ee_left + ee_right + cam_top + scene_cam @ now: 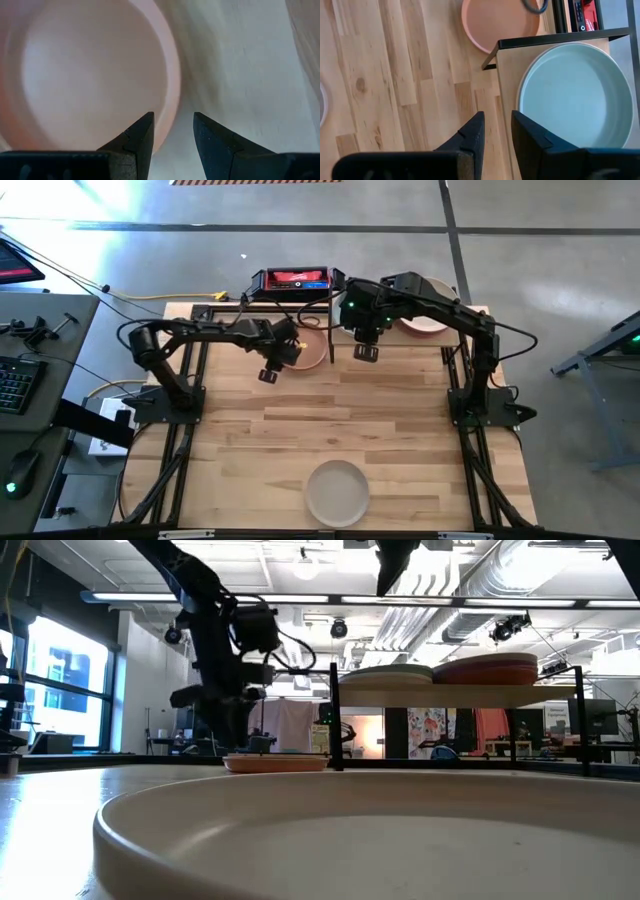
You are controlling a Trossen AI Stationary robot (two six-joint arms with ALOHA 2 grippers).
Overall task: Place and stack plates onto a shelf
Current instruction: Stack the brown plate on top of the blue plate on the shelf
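Left tool: fingers apart with nothing between them, hovering right over the rim of the peach plate. In the left wrist view that rim runs just under the finger gap, so this reads as a line-up for an edge pinch.

Peach plate: flat on the tabletop near the far edge, just beside the shelf's left end. Low and shallow, the rim is the only place to grip it, which would explain the approach from above at the edge.

Right tool: fingers a little apart, empty, poised above the shelf's near left corner, clear of the left arm's work.

Shelf: at the far edge of the tabletop. The pale green plate lies on its left half; the low view shows stacks side by side on top, so the board is already filling.

White plate: alone near the front edge of the tabletop, well apart from both arms, waiting its turn.

Next call: likely a close on the peach rim, then a lift onto a stack.
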